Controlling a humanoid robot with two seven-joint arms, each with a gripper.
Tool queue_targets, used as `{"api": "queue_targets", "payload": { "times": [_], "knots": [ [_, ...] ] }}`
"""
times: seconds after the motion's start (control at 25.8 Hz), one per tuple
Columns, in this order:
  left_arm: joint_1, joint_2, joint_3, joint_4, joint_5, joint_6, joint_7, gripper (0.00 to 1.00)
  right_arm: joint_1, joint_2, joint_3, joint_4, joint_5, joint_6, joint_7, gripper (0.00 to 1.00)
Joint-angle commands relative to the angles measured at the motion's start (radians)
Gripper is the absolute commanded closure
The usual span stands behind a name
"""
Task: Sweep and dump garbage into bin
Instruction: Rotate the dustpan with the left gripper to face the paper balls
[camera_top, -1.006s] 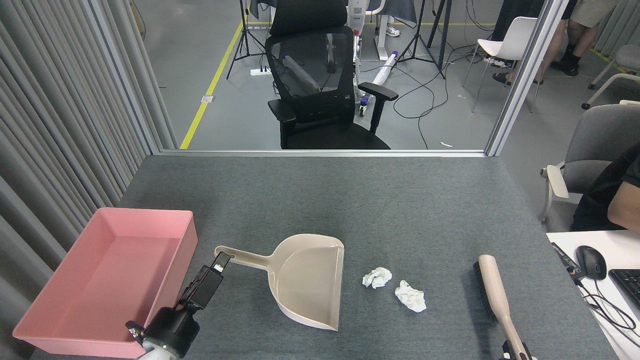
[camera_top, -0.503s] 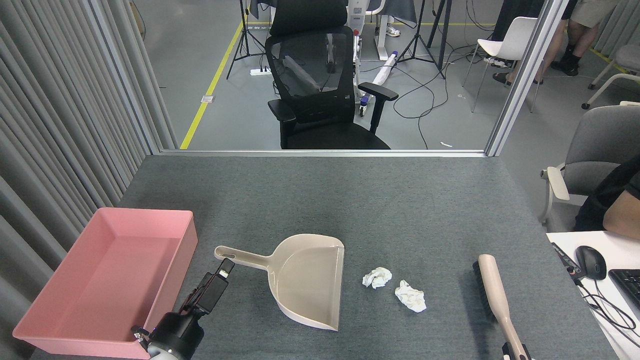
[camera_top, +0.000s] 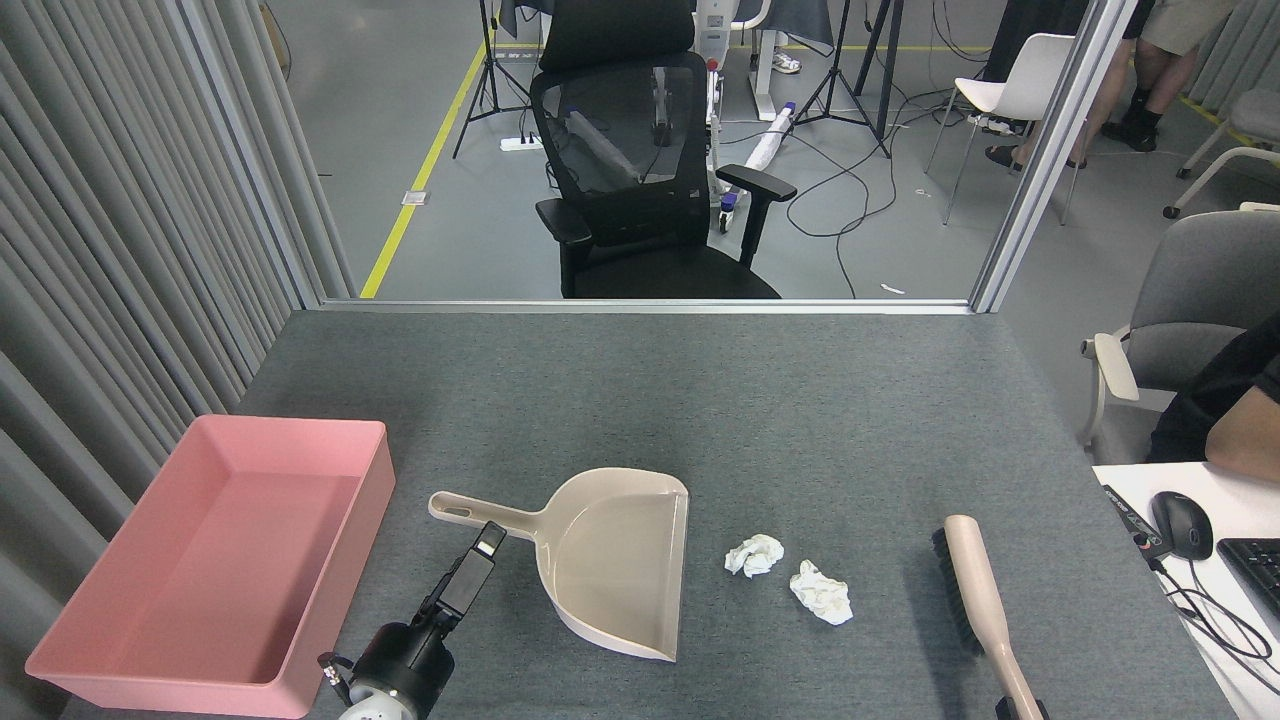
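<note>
The pink bin (camera_top: 215, 560) sits at the table's (camera_top: 640, 400) near left corner, its outer wall overhanging the left edge and its inside bare. Right of it, near the middle of the near edge, lies a beige dustpan (camera_top: 610, 555), handle pointing left toward the bin and its open mouth facing right. The garbage (camera_top: 790, 578), two crumpled white wads, rests just off that mouth, apart from it and close to each other. Further right, toward the near right corner, a brush (camera_top: 975, 600) lies with its bristles to the left; its handle runs off the bottom of the view. The far half of the table is open grey felt.

The left gripper (camera_top: 488, 540) reaches in from the near edge, its tip just short of the dustpan handle; seen lengthwise from above and dark, so whether the jaws are spread cannot be told. The right gripper (camera_top: 1020, 710) is cut off by the frame's bottom edge at the brush handle, jaws hidden.
</note>
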Motion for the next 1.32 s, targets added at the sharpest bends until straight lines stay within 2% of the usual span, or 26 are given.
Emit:
{"api": "queue_targets", "payload": {
  "times": [0.0, 0.15, 0.46, 0.7, 1.12, 1.28],
  "knots": [
    [-0.032, -0.003, 0.002, 0.063, 0.0, 0.025, 0.022, 0.01, 0.006, 0.001, -0.001, 0.0, 0.0, -0.002, -0.002, 0.92],
    [-0.073, -0.005, 0.005, 0.112, 0.0, 0.042, 0.099, 0.01, 0.006, 0.004, -0.001, -0.002, -0.002, -0.002, -0.003, 0.92],
    [-0.13, -0.003, 0.007, 0.208, 0.001, 0.056, 0.108, 0.01, 0.004, 0.031, 0.0, -0.002, 0.0, -0.002, -0.003, 0.92],
    [-0.179, -0.003, 0.008, 0.276, 0.009, 0.056, 0.158, 0.01, 0.006, 0.033, 0.0, -0.007, -0.002, -0.005, -0.019, 0.93],
    [-0.24, -0.008, 0.015, 0.42, 0.013, 0.051, 0.168, 0.01, 0.011, 0.036, 0.002, -0.008, -0.002, -0.011, -0.02, 0.92],
    [-0.265, -0.008, 0.015, 0.432, 0.037, 0.051, 0.208, 0.01, 0.009, 0.038, 0.002, -0.01, -0.002, -0.011, -0.029, 0.92]
  ]
}}
